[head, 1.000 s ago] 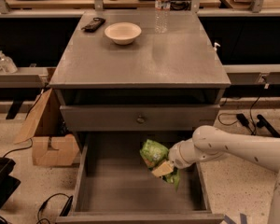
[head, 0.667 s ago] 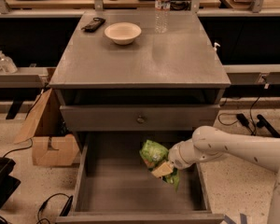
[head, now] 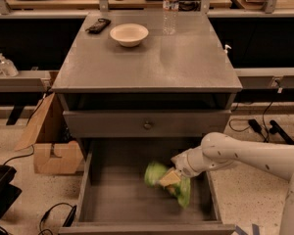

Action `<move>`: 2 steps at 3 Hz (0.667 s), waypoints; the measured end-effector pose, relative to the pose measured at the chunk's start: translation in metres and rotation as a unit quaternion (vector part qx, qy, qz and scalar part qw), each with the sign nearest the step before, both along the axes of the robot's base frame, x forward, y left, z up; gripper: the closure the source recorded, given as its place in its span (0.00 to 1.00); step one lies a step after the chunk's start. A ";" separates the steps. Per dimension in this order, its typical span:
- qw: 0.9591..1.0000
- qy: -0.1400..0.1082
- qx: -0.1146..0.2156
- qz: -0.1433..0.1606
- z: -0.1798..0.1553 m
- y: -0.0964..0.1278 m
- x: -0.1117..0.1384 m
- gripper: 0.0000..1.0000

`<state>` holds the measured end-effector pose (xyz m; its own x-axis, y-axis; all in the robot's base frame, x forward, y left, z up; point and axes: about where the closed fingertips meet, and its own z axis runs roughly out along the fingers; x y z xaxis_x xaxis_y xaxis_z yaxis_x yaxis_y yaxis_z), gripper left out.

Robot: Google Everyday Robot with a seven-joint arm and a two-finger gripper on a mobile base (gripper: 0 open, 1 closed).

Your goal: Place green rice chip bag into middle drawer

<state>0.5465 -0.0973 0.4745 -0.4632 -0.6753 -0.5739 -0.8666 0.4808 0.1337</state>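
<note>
- The green rice chip bag (head: 155, 174) is over the floor of the open middle drawer (head: 112, 199), right of centre. A second ago I saw it a bit higher, nearer the back.
- My claw (head: 170, 178) sits right against the bag, much where it was. It is wide open, not clamped on it.
- The white arm (head: 245, 155) reaches in from the right, barely shifted.
- The closed drawer front (head: 108, 125) above is unchanged.
- On the surface (head: 152, 67), the white bowl (head: 129, 34) and water bottle (head: 170, 9) have stayed put.
</note>
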 end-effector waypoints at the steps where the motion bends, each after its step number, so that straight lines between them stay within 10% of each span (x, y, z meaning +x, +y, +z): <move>1: 1.000 0.001 0.000 0.001 -0.001 0.001 0.000 0.00; 2: 1.000 0.001 0.000 0.001 -0.001 0.001 0.000 0.00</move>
